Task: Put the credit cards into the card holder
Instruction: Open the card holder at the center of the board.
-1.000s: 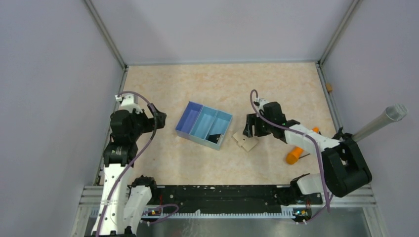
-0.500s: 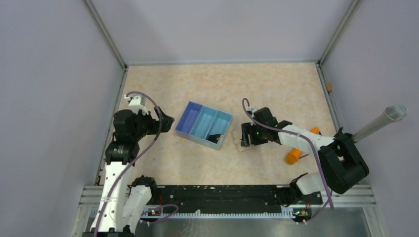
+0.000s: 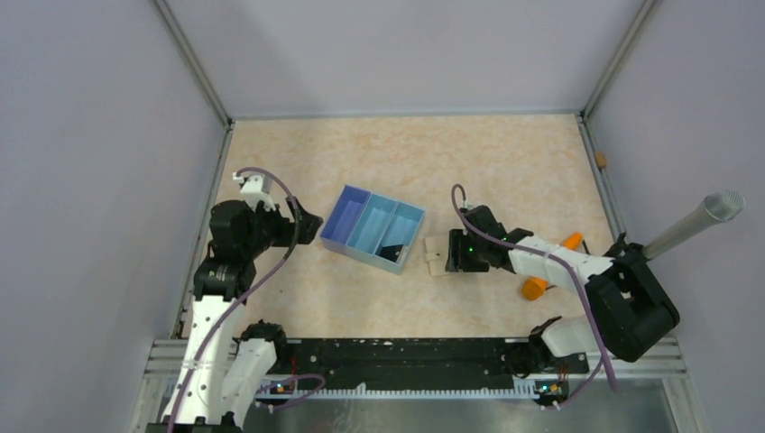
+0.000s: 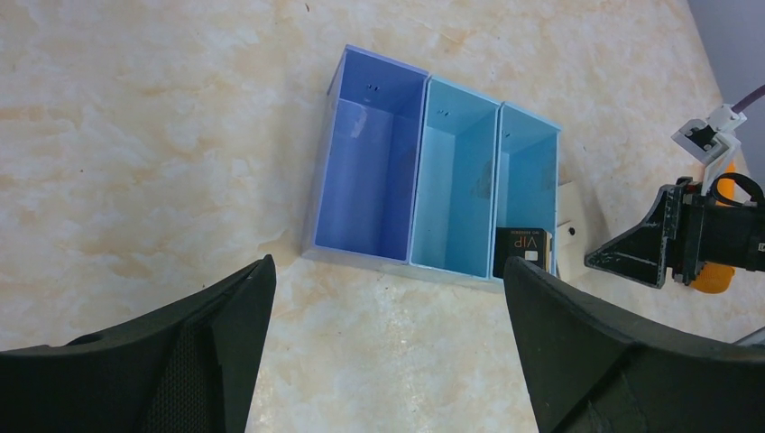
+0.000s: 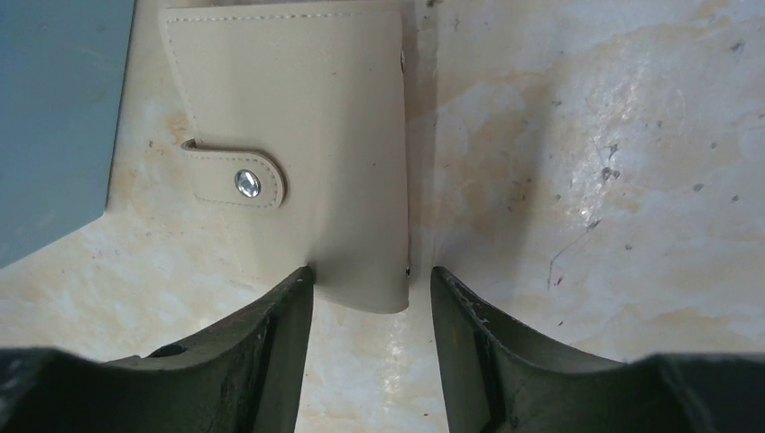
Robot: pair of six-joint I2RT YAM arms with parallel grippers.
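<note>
The beige card holder, shut with a snap strap, lies flat just right of the blue tray. In the right wrist view the card holder has its near edge between my fingers. My right gripper is low over it, jaws open and straddling that edge. A black credit card marked VIP leans in the tray's right compartment. No light-blue cards show. My left gripper is wide open and empty, left of the tray.
An orange marker-like object lies under my right arm's forearm and also shows in the left wrist view. A small orange piece sits at the right wall. A silver cylinder sticks in from the right.
My right gripper has come down and toward the near side onto the card holder, which has shifted slightly toward the tray. My left gripper has moved right, closer to the tray.
</note>
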